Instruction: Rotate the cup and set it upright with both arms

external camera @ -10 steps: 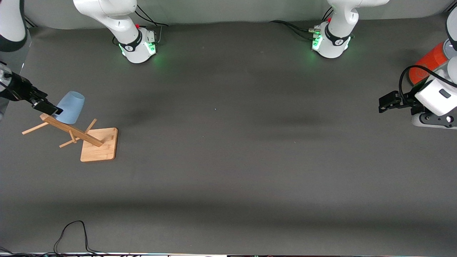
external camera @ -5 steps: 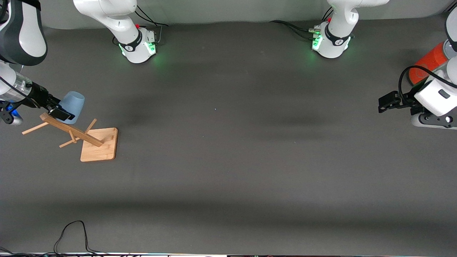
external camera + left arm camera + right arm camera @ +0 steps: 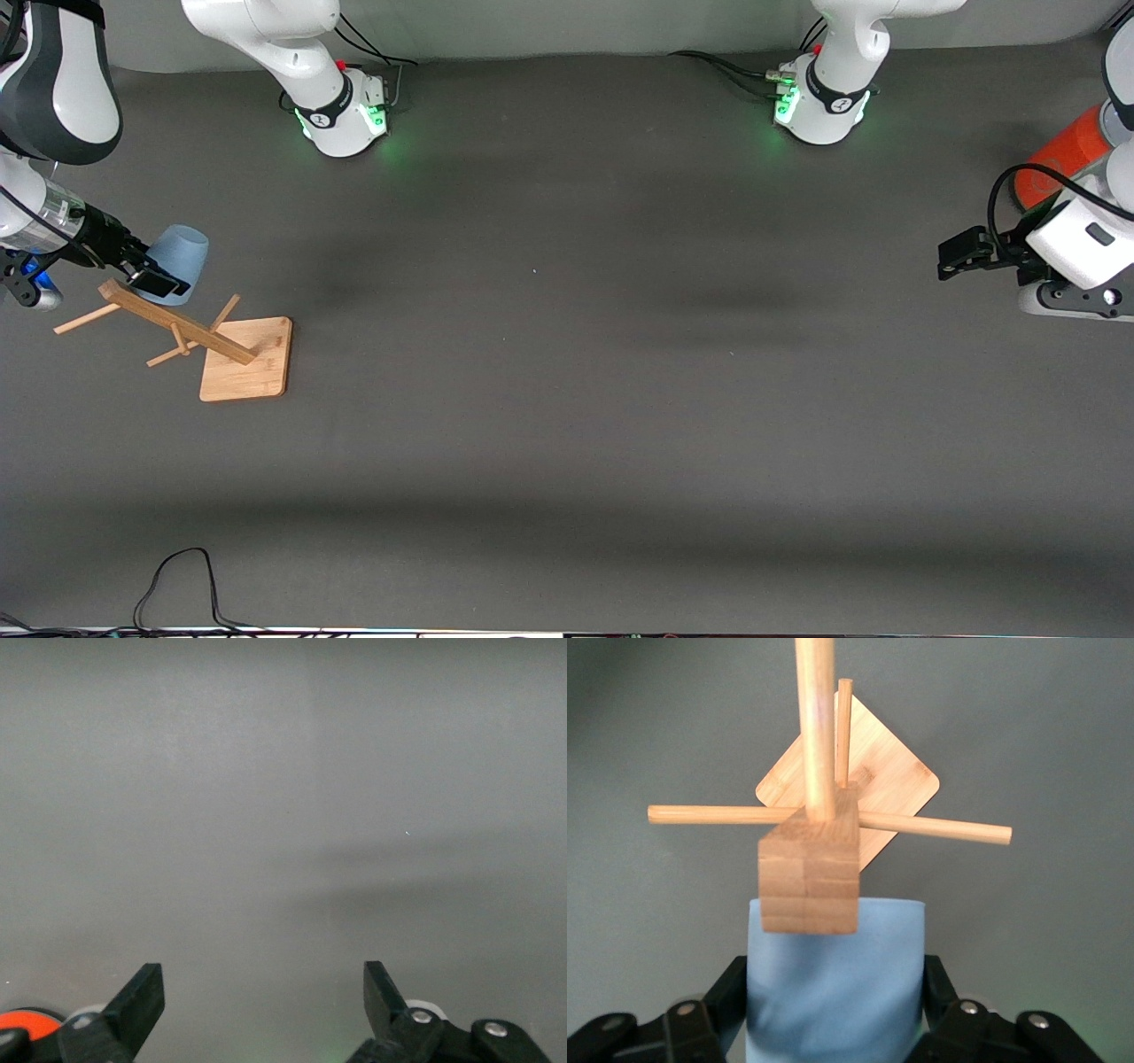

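The light-blue cup (image 3: pixel 183 251) hangs tilted, bottom up, at the top of a leaning wooden peg rack (image 3: pixel 182 330) toward the right arm's end of the table. My right gripper (image 3: pixel 152 276) is shut on the cup, one finger on each side of its wall. In the right wrist view the cup (image 3: pixel 833 983) fills the space in my right gripper (image 3: pixel 835 997), under the rack's square post end (image 3: pixel 811 873). My left gripper (image 3: pixel 955 252) is open and empty, waiting over the table at the left arm's end; its fingers (image 3: pixel 142 997) stand wide apart.
The rack's square wooden base (image 3: pixel 248 361) lies on the dark table, with pegs sticking out sideways. A large orange-red cylinder (image 3: pixel 1059 155) stands beside the left arm's wrist. A black cable (image 3: pixel 177 576) lies at the table's near edge.
My right gripper has pushed further along the cup and its fingers now sit around the cup's wall; the right arm's wrist has swung into view. The left arm has not moved.
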### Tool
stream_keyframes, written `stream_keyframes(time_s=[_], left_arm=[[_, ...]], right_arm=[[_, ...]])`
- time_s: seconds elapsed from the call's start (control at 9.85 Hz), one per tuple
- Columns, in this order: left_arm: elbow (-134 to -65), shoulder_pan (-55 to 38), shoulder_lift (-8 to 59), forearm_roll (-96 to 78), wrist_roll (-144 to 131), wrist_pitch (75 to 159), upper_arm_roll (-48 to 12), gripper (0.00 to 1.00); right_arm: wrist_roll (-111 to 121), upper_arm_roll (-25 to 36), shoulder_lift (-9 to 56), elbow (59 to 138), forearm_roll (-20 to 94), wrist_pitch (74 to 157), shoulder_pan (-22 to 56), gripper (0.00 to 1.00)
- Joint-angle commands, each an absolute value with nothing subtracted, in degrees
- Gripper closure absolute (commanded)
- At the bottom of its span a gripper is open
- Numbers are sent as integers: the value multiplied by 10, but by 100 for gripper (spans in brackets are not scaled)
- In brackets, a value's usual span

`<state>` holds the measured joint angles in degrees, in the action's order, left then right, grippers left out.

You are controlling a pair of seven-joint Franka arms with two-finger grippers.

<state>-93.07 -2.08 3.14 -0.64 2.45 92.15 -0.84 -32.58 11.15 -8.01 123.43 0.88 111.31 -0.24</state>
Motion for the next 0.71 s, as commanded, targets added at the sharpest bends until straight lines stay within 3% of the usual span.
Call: stream_keyframes(time_s=[0.0,0.2,0.61], left_arm=[[-933,-25,26,-5,25,918,-6,0],[-933,-26,26,-5,24,917,-6,0],[-933,-26,25,-5,17,915,-11,0]], right_arm=[[-319,115,-97,1243,18,1119,3,52],[-329,104,-117,1219,18,1077,7,52],[-483,100,-177,1192,18,985,117,52]])
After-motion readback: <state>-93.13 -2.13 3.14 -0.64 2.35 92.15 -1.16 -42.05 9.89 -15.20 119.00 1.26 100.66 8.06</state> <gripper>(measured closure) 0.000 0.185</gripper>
